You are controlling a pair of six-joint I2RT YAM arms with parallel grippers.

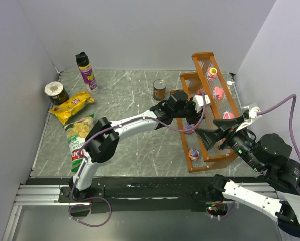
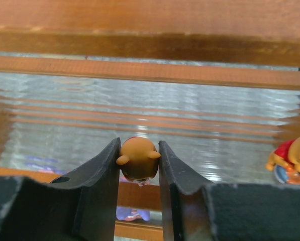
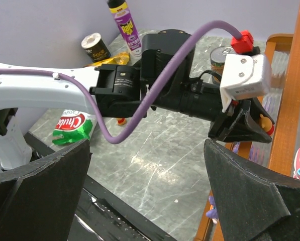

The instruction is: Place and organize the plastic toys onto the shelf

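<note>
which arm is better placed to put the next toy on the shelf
Left. The left end effector pinches an orange-brown figurine over a ribbed tier of the shelf, so it likely only needs to lower and release. The right end effector is wide open and empty, beside the shelf.

Orange-brown shelf [image 1: 202, 55] with clear, ribbed panels, on a grey-green table [image 1: 134, 95] veined in white. The tan toy [image 2: 137, 156] shows a strip of red. The bear toy [image 2: 293, 158] is yellow-orange in a red shirt. Pink toys [image 1: 218, 92], a purple cable [image 3: 172, 67], a yellow bag [image 1: 72, 106] and a green bag [image 1: 79, 133].
</note>
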